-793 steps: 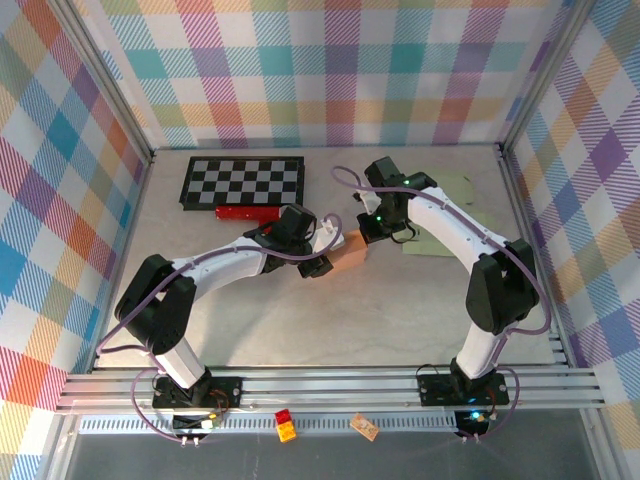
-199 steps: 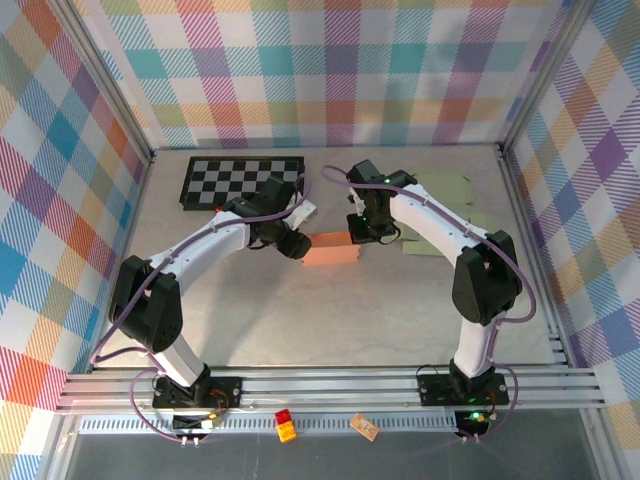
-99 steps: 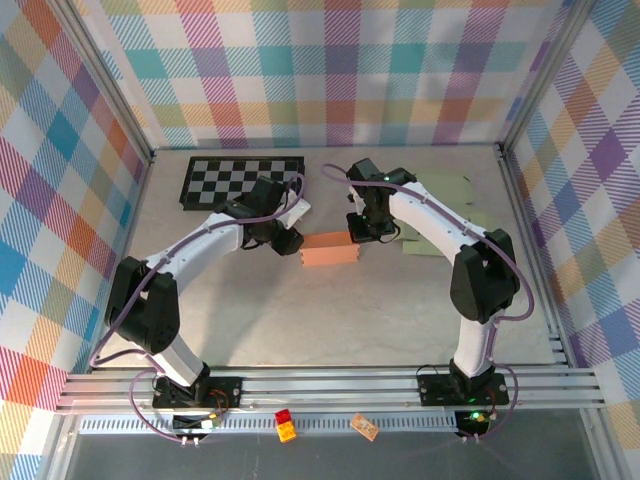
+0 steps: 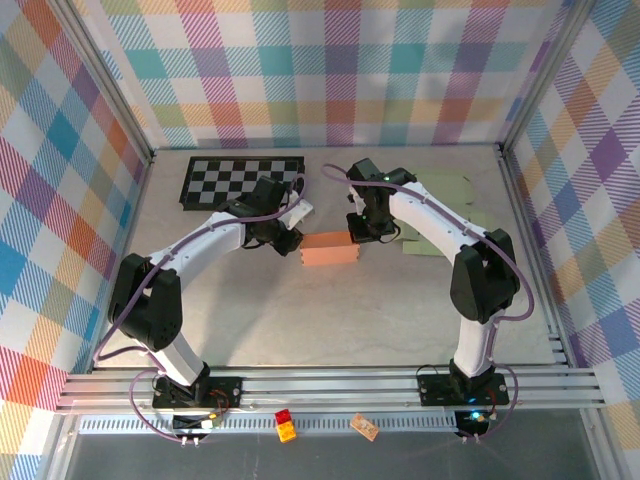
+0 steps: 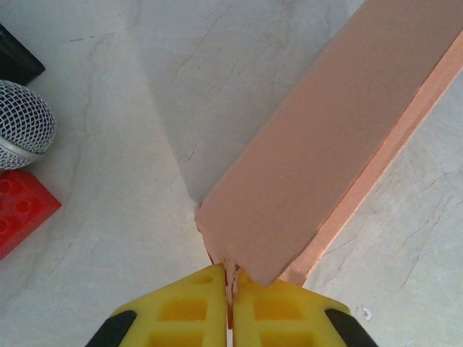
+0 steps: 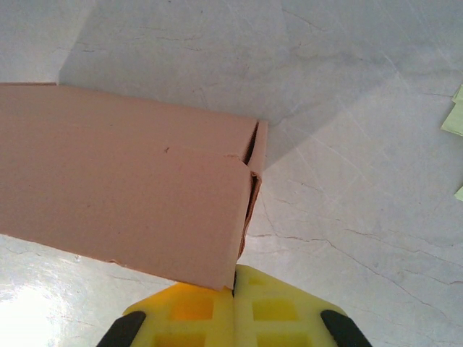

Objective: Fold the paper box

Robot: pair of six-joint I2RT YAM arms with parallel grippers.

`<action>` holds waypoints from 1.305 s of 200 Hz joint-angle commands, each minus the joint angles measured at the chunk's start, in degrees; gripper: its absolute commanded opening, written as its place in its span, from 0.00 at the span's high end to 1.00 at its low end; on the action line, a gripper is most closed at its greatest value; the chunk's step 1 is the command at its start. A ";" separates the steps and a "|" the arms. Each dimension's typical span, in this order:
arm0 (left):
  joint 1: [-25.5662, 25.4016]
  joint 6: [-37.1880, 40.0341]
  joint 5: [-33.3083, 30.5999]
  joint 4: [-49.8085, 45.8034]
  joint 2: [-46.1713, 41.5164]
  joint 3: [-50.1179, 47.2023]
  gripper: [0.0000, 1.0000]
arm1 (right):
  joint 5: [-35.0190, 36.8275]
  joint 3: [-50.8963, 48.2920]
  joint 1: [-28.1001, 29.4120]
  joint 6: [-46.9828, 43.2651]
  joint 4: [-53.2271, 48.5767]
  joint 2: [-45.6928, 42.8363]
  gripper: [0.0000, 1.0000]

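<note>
Your long salmon-pink paper box (image 4: 330, 250) sits squared up (one end seam gapes slightly); the left gripper (image 5: 229, 278) pinches its end flap, and the right gripper (image 6: 234, 278) has its jaws pressed together at the box's corner.

Your paper box (image 4: 330, 249) is a plain salmon-orange, on a pale grey counter (image 4: 350, 330) with fine dark marble veining. Your left fingers (image 5: 189, 309) and right fingers (image 6: 275, 311) are bright yellow. The checkerboard (image 4: 243, 180) is black-and-white, the sheets (image 4: 450, 190) pale green, the studded brick (image 5: 18, 210) red, and the walls (image 4: 330, 70) pastel plaid.
</note>
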 commanded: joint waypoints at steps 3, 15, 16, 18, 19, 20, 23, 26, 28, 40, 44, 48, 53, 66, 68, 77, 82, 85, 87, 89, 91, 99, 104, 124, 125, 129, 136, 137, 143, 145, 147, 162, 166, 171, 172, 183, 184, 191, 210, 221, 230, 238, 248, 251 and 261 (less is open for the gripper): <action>0.43 -0.29 0.98 1.27 -1.24 0.36 0.95 | -0.95 1.82 -0.25 -0.25 -2.06 1.33 1.00; 0.35 -0.71 1.09 1.27 -1.25 0.48 0.95 | -0.95 2.09 -0.31 -0.18 -2.29 1.58 1.00; 0.35 -0.78 1.07 1.31 -1.22 0.52 0.95 | -0.95 2.18 -0.28 -0.17 -2.34 1.58 1.00; 0.35 -0.93 1.05 1.24 -1.27 0.49 0.95 | -0.95 2.22 -0.26 -0.20 -2.35 1.63 1.00; 0.35 -1.02 1.09 1.21 -1.24 0.57 0.95 | -0.95 2.24 -0.26 -0.17 -2.41 1.65 1.00; 0.35 -1.06 1.07 1.19 -1.22 0.61 0.95 | -0.95 2.26 -0.26 -0.20 -2.40 1.67 1.00; 0.35 -1.29 1.05 1.12 -1.20 0.76 0.95 | -0.95 2.33 -0.27 -0.08 -2.50 1.68 1.00; 0.35 -1.50 1.11 0.98 -1.20 0.83 0.95 | -0.95 2.43 -0.26 -0.06 -2.56 1.75 1.00; 0.35 -1.60 1.19 0.89 -1.20 0.96 0.95 | -0.88 2.55 -0.26 -0.02 -2.63 1.76 1.00; 0.30 -2.74 1.61 -0.16 -0.95 1.83 0.96 | -0.70 2.86 -0.27 0.37 -3.00 1.98 1.00; 0.33 -3.28 1.73 -0.56 -0.79 2.29 0.97 | -0.62 3.04 -0.26 0.60 -3.11 2.03 1.00; 0.29 -3.83 1.81 -0.94 -0.70 2.63 0.97 | -0.52 3.14 -0.24 0.83 -3.30 2.11 1.00; 0.26 -4.72 1.92 -1.60 -0.49 2.97 0.98 | -0.51 3.35 -0.24 1.19 -3.42 2.18 1.00; 0.26 -6.95 2.17 -3.64 0.07 4.17 0.98 | -0.55 3.82 -0.21 1.89 -3.64 2.37 1.00; 0.26 -7.27 2.23 -3.91 0.11 4.41 0.98 | -0.52 3.89 -0.20 1.99 -3.69 2.47 1.00; 0.26 -9.20 2.51 -5.05 0.31 5.13 0.98 | -0.51 4.32 -0.17 2.50 -4.01 2.60 1.00; 0.26 -10.20 2.73 -5.56 0.38 5.34 0.98 | -0.49 4.57 -0.15 2.68 -4.09 2.64 1.00; 0.26 -10.69 2.83 -5.79 0.44 5.44 0.98 | -0.45 4.70 -0.16 2.76 -4.14 2.67 1.00; 0.26 -11.08 2.81 -6.01 0.46 5.54 0.98 | -0.39 4.76 -0.16 2.80 -4.19 2.65 1.00; 0.26 -11.57 2.72 -6.22 0.47 5.64 0.98 | -0.39 4.85 -0.17 2.94 -4.16 2.65 1.00; 0.20 -11.98 2.67 -6.45 0.47 5.72 0.98 | -0.41 4.93 -0.17 3.00 -4.26 2.64 1.00; 0.18 -13.45 2.59 -7.32 0.41 6.05 0.98 | -0.34 5.24 -0.17 3.30 -4.32 2.68 1.00; 0.18 -14.30 2.62 -7.78 0.47 6.22 0.98 | -0.25 5.45 -0.16 3.45 -4.46 2.71 1.00; 0.00 -17.33 3.15 -8.97 0.71 6.39 0.96 | -0.12 5.92 -0.17 4.13 -4.58 2.73 1.00; -0.04 -17.39 3.11 -9.04 0.68 6.38 0.96 | -0.14 5.89 -0.17 4.14 -4.49 2.73 1.00; -0.15 -17.79 3.07 -9.25 0.85 6.41 0.96 | -0.28 5.90 -0.17 4.27 -4.43 2.73 1.00; -0.26 -18.51 2.87 -9.46 0.96 6.48 0.96 | -0.55 5.91 -0.09 4.39 -4.21 2.81 1.00; -0.31 -18.64 2.88 -9.50 1.02 6.51 0.96 | -0.57 5.94 -0.09 4.45 -4.22 2.81 1.00; -0.43 -19.12 2.89 -9.69 1.23 6.66 0.96 | -0.77 6.04 -0.04 4.66 -4.21 2.89 1.00; -0.48 -19.28 2.85 -9.71 1.25 6.66 0.96 | -0.84 6.11 0.00 4.68 -4.16 2.90 1.00; -0.52 -19.45 2.73 -9.76 1.28 6.77 0.96 | -0.86 6.13 0.01 4.75 -4.17 2.91 1.00; -0.94 -20.62 2.18 -9.72 1.66 7.25 0.95 | -0.94 6.62 0.35 5.00 -4.33 3.17 1.00; -1.11 -21.06 1.77 -9.64 1.61 7.40 0.95 | -0.99 6.66 0.40 5.11 -4.31 3.22 1.00; -1.30 -21.55 1.40 -9.63 1.82 7.55 0.95 | -1.03 6.66 0.45 5.20 -4.22 3.28 1.00; -1.36 -21.61 1.31 -9.63 1.85 7.57 0.95 | -1.04 6.66 0.45 5.25 -4.23 3.27 1.00; -1.58 -22.30 0.55 -9.48 2.01 7.81 0.95 | -1.21 6.74 0.45 5.52 -4.21 3.41 1.00; -1.58 -22.43 0.45 -9.47 2.03 7.83 0.95 | -1.21 6.74 0.49 5.54 -4.22 3.42 1.00; -1.66 -22.98 0.18 -9.50 2.20 8.03 0.94 | -1.21 6.94 0.53 5.63 -4.24 3.57 1.00; -1.76 -24.43 0.10 -10.60 3.17 9.40 0.94 | -1.39 7.27 0.62 5.63 -4.61 3.83 1.00; -1.92 -25.22 0.36 -11.34 3.90 10.30 0.94 | -1.32 7.45 0.62 5.70 -4.84 3.96 1.00; -2.17 -25.74 0.02 -11.86 4.31 10.69 0.94 | -1.39 7.60 0.62 5.67 -4.84 4.05 1.00; -2.27 -26.20 -0.29 -12.08 4.57 10.95 0.94 | -1.39 7.79 0.62 5.73 -4.95 4.21 1.00; -2.36 -26.84 -0.36 -12.13 4.85 11.18 0.94 | -1.39 7.95 0.62 5.74 -5.02 4.31 1.00; -2.37 -27.04 -0.32 -12.22 4.98 11.20 0.94 | -1.39 7.98 0.62 5.74 -5.07 4.31 1.00; -2.42 -27.46 -0.23 -12.57 5.41 11.54 0.94 | -1.48 8.16 0.62 5.57 -5.23 4.49 1.00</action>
